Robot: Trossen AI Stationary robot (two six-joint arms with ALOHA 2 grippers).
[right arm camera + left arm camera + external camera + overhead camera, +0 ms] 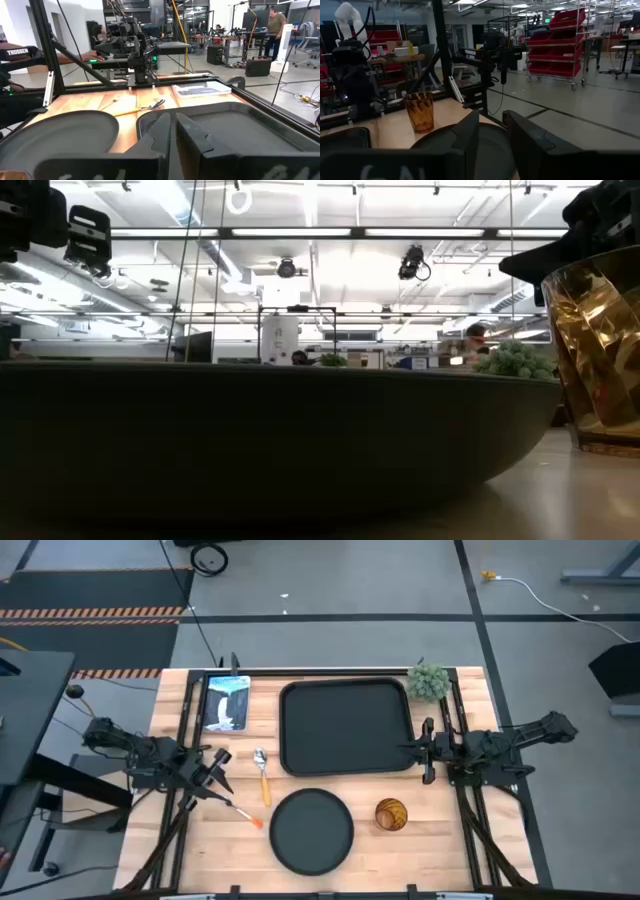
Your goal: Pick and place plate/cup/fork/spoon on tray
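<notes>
The black tray point(345, 727) lies at the table's far middle. The round black plate point(312, 830) rests flat near the front edge, and the amber cup point(391, 814) stands upright to its right. The spoon point(263, 777) and the fork point(238, 807) lie flat on the wood left of the plate. My left gripper point(218, 768) is open and empty, raised above the table over the fork's tine end. Its wrist view shows the cup point(419, 111) and the plate point(490, 145) ahead. My right gripper point(412, 749) is shut and empty at the tray's right rim point(240, 125).
A blue-white booklet point(226, 702) lies at the far left beside the tray. A fuzzy green plant ball point(428, 681) sits at the tray's far right corner. Bare wood shows right of the cup and along the front edge. People are in the room beyond the table.
</notes>
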